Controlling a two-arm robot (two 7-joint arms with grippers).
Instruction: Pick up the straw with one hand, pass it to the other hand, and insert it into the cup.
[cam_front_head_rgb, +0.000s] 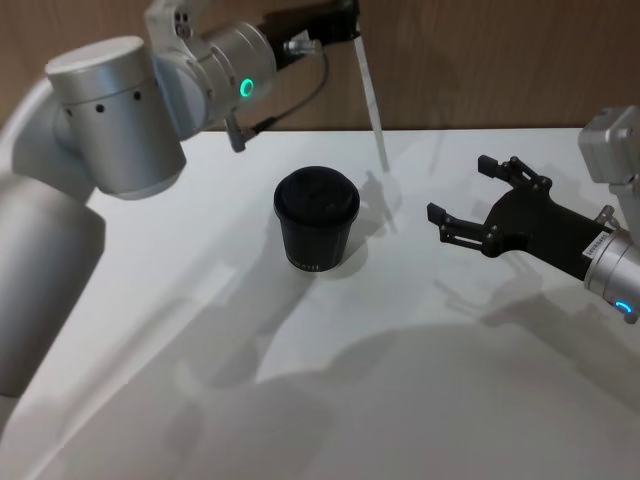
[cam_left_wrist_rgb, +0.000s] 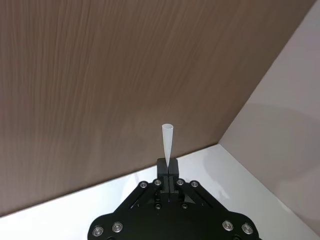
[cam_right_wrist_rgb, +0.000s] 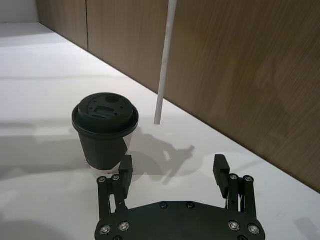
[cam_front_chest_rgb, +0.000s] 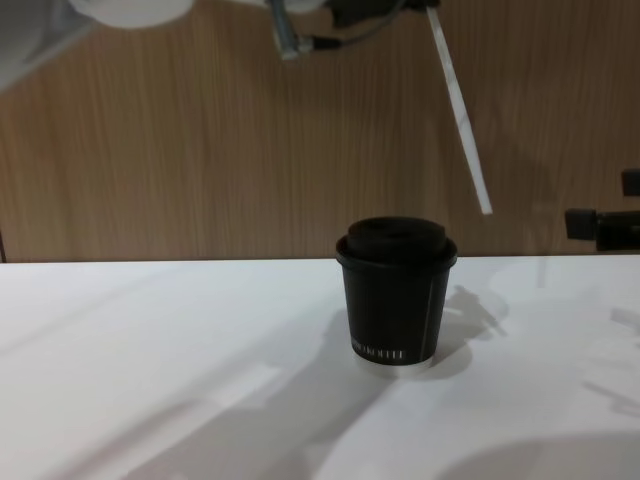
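Note:
The white straw (cam_front_head_rgb: 370, 95) hangs tilted in the air, its top end pinched in my left gripper (cam_front_head_rgb: 347, 22), which is shut on it high above the back of the table. In the left wrist view the straw (cam_left_wrist_rgb: 167, 142) sticks out from between the closed fingers. Its free lower end (cam_front_chest_rgb: 485, 205) hovers a little above lid height, to the right of and behind the black lidded cup (cam_front_head_rgb: 316, 225). The cup stands upright mid-table. My right gripper (cam_front_head_rgb: 460, 190) is open and holds nothing, low over the table to the right of the cup (cam_right_wrist_rgb: 105, 132), facing it.
The white table (cam_front_head_rgb: 200, 380) runs up to a wooden wall (cam_front_chest_rgb: 150, 150) close behind the cup. My left arm's big silver links (cam_front_head_rgb: 110, 120) reach over the table's left side.

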